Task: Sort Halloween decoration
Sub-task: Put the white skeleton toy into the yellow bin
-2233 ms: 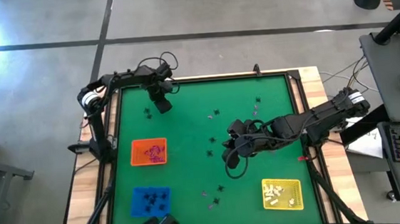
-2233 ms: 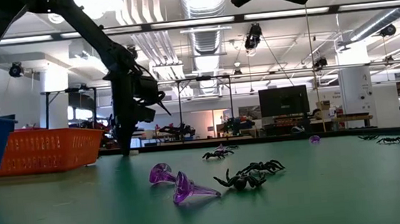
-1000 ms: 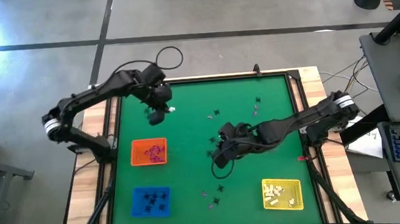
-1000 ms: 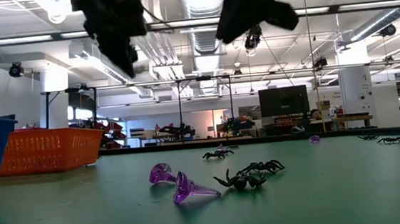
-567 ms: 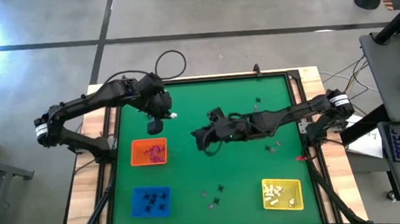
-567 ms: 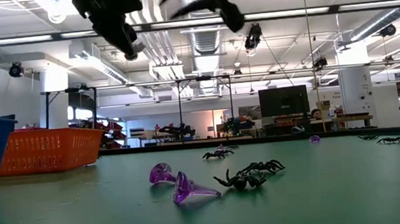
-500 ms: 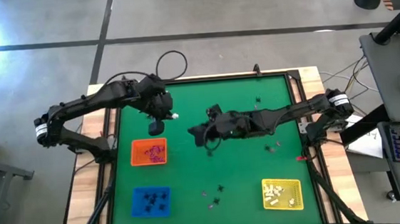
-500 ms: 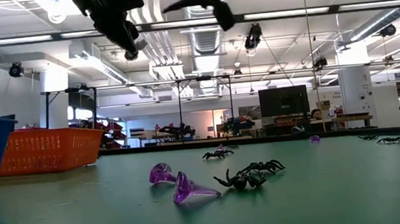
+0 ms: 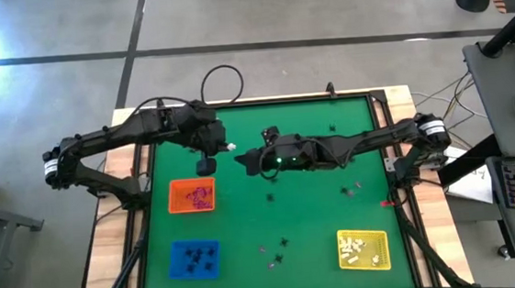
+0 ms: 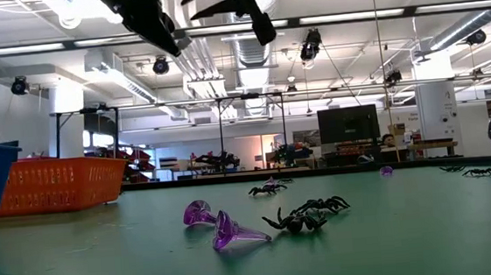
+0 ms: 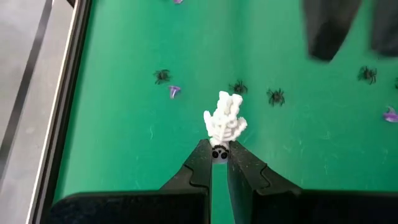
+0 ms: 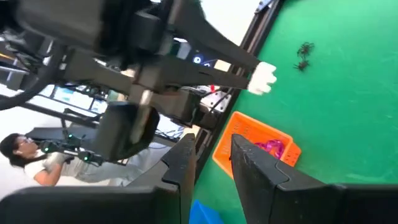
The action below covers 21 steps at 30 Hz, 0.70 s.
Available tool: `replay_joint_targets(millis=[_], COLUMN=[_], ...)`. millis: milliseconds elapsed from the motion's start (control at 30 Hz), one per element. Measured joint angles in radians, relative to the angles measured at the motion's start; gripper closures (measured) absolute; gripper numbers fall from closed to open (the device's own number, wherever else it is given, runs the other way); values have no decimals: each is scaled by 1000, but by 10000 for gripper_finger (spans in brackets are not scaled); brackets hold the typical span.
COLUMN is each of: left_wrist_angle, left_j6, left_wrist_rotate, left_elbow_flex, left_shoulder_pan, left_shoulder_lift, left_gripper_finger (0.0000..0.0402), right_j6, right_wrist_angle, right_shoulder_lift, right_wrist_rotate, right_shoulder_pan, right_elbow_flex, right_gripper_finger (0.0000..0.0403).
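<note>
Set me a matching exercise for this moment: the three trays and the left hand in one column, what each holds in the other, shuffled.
Column one:
1. orange tray
2. blue tray
3. yellow tray
4. left hand

Column two:
a. white trinkets
b. one white skeleton figure, pinched
c. black trinkets
d. pinkish-purple trinkets

Pairs: 1-d, 2-c, 3-a, 4-b

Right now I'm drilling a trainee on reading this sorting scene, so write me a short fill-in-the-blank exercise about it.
1. The left hand is shut on a small ____ skeleton trinket.
2. The pinkish-purple trinkets lie in the ____ tray.
3. The black trinkets lie in the ____ tray.
4. The right hand is ____, nothing between its fingers.

Missing words: white; orange; blue; open
</note>
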<state>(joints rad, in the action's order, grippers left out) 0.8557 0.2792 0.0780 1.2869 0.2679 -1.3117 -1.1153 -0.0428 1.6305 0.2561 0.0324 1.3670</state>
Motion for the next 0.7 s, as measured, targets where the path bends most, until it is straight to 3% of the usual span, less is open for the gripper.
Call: replay_joint_targets(millis=[700], left_wrist_angle=[-40], left_j6=[-1], left_wrist_rotate=[17], left_elbow_flex=[1], left_shoulder_pan=[-12], left_shoulder_lift=[0], left_gripper_finger=[400], right_j6=[3], right_wrist_angle=[-14], right_shoulder_lift=[17], right_wrist_rotate=[7], right_shoulder_pan=[-57], right_elbow_flex=[0], right_gripper_finger=[310])
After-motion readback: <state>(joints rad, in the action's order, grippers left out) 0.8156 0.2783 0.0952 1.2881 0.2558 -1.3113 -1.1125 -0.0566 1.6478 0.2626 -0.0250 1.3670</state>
